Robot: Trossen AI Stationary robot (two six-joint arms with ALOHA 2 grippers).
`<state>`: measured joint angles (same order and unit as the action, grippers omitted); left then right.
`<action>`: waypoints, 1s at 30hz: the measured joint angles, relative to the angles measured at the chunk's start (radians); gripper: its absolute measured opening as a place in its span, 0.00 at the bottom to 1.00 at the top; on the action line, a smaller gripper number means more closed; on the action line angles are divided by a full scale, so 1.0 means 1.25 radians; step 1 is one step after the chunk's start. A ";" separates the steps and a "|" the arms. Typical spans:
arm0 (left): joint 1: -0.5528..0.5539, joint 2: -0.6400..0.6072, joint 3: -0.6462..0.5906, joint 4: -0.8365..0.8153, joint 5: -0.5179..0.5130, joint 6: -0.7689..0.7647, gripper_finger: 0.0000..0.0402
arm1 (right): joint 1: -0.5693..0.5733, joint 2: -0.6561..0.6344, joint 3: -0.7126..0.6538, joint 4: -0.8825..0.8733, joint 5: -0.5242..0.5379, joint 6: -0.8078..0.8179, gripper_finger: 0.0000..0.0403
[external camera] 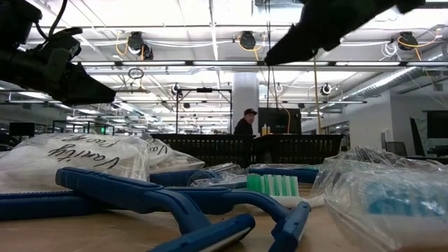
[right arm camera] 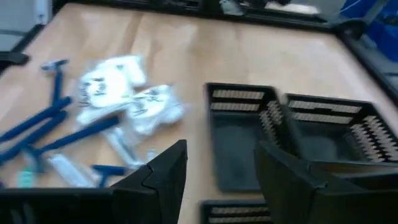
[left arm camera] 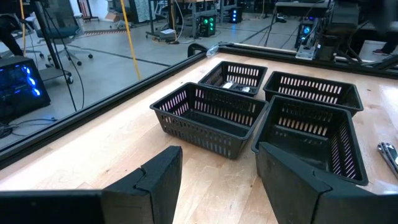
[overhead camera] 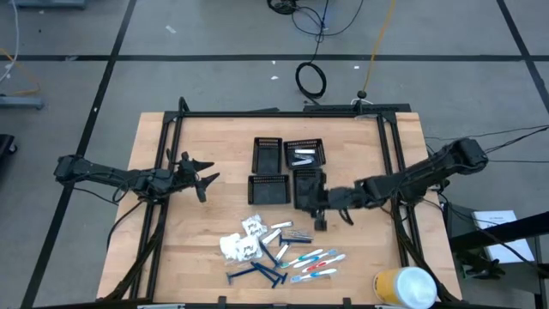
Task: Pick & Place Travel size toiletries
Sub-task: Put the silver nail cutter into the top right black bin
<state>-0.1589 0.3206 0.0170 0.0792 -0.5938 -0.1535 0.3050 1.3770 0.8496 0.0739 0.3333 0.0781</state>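
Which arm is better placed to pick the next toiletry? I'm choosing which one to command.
Probably the right. Its gripper is open, hanging beside the trays, nearer the toothbrushes and razors. The left gripper, also open, waits farther off at the table's left.

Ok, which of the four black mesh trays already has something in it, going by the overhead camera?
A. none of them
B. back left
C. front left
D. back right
D: in the high view small silvery-white pieces lie in the back-right tray; both left trays look bare.
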 joint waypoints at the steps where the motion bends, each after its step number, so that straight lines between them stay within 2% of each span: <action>1: 0.000 0.000 0.000 0.000 0.000 0.000 0.52 | 0.022 0.016 0.019 -0.027 0.010 0.013 0.44; 7: 0.000 0.000 0.000 0.000 0.000 0.000 0.52 | 0.108 0.161 0.129 -0.177 0.006 0.086 0.43; 11: 0.000 0.000 0.000 0.000 0.000 0.000 0.52 | 0.130 0.236 0.139 -0.199 0.001 0.151 0.41; 16: 0.000 0.000 0.000 0.000 0.000 0.000 0.52 | 0.152 0.302 0.139 -0.198 -0.064 0.218 0.40; 23: 0.000 0.000 0.000 0.000 0.000 0.000 0.52 | 0.166 0.349 0.139 -0.236 -0.058 0.234 0.40; 30: 0.000 0.000 0.000 0.000 0.000 0.000 0.52 | 0.166 0.328 0.139 -0.226 -0.061 0.241 0.40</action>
<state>-0.1586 0.3203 0.0170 0.0795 -0.5938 -0.1535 0.5127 1.7873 1.0229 -0.2087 0.2565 0.3789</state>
